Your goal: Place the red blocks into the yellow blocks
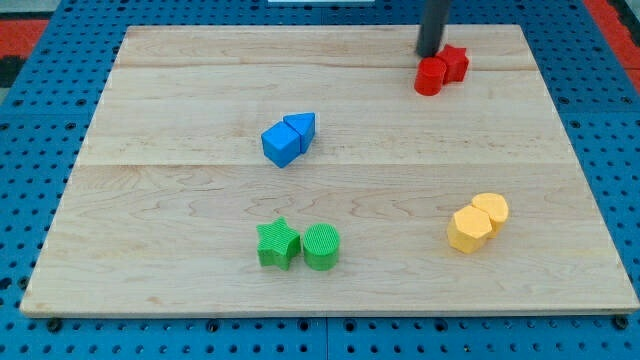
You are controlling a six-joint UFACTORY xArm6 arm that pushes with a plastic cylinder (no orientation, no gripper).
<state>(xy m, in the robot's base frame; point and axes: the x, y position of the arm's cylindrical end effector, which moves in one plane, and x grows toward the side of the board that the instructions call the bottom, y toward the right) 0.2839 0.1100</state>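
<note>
we've got no gripper here, just the rod, so nothing is held. my tip [430, 54] sits at the far side of the board [180, 220], right against the far edge of the red cylinder [429, 77]. the red star [455, 63] touches that cylinder on its right. the two yellow blocks are well apart from the reds, near-right on the board: yellow hexagon [466, 231] touching the yellow heart [491, 210] behind it. mid-board, blue cube [281, 145] touches the blue triangle [301, 126]. near centre, green star [277, 244] sits just beside the green cylinder [322, 246]. blue pegboard table [30, 150] surrounds the board
</note>
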